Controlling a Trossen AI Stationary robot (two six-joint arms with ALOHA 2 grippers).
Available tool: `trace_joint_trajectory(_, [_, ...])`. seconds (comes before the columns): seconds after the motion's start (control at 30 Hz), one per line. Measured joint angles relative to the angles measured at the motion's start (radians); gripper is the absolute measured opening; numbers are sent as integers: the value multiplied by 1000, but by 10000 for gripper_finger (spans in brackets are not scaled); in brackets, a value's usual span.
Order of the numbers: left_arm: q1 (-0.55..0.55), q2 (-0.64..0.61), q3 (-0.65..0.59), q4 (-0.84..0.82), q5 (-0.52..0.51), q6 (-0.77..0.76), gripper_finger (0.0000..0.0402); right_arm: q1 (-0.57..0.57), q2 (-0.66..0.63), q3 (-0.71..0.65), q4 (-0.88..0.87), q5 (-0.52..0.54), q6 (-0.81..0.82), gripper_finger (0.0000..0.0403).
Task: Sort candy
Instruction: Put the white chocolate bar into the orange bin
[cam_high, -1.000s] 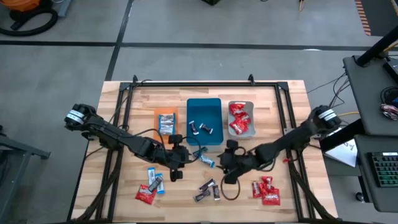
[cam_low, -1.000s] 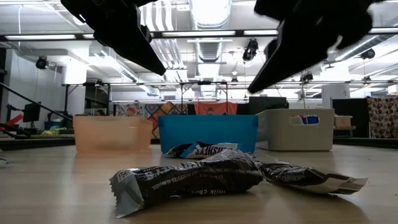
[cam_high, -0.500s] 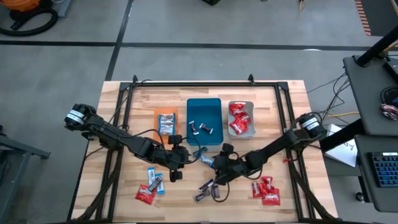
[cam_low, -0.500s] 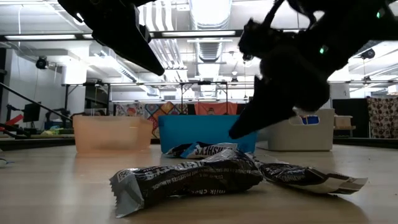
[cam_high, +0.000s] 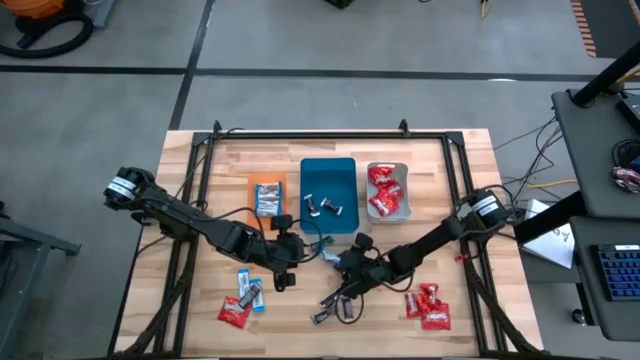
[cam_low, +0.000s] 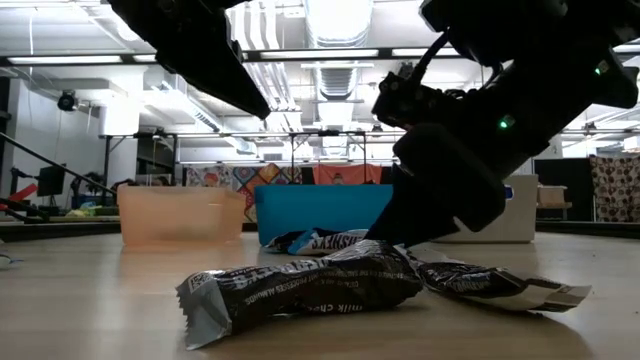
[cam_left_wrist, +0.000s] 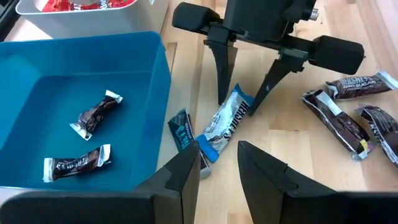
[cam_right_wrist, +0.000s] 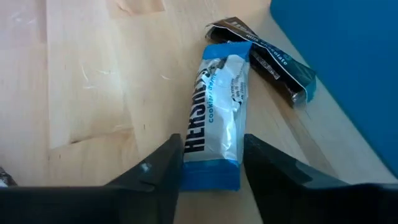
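Observation:
A light blue-and-white candy (cam_right_wrist: 214, 121) lies flat on the wooden table, just near of the teal tray (cam_high: 328, 180). A dark candy with a teal end (cam_right_wrist: 273, 65) lies against its far end. My right gripper (cam_right_wrist: 211, 146) is down at the table, open, with one finger on each long side of the blue-and-white candy's near end. The left wrist view shows it the same way, my right gripper (cam_left_wrist: 242, 102) astride that candy (cam_left_wrist: 227, 121). My left gripper (cam_left_wrist: 217, 165) hovers open and holds nothing, just left of that candy. My right gripper slants down from the table's right, its fingers (cam_right_wrist: 163, 167) lying along the blue-and-white candy's long sides (cam_right_wrist: 189, 163) at the near end. The candy lies flat on the table. Whether the fingers touch the wrapper, I cannot tell.
The orange tray (cam_high: 263, 183) holds blue-and-white candies, the teal tray two dark ones (cam_left_wrist: 93, 115), and the grey tray (cam_high: 388, 168) red ones. Loose dark candies (cam_high: 335, 306) lie near the front, red ones (cam_high: 428, 306) at the front right, mixed ones (cam_high: 240, 300) at the front left.
My right gripper has come down to the table and moved left toward the blue-and-white candy, rolling somewhat as it sank. The candies have stayed where they were.

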Motion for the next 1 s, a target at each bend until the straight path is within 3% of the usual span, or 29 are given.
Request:
trace_joint_trajectory(0.3, [-10, -1, -77, 279, -32, 74, 93, -1, -5, 0, -3, 0, -21, 23])
trace_joint_trajectory(0.6, [-10, -5, -215, 594, 9, 87, 110, 22, -75, -2, -55, -44, -86, 27])
trace_joint_trajectory(1.0, [-10, -6, -344, 850, 10, 79, 207, 64, -290, -2, -52, -45, -350, 27])
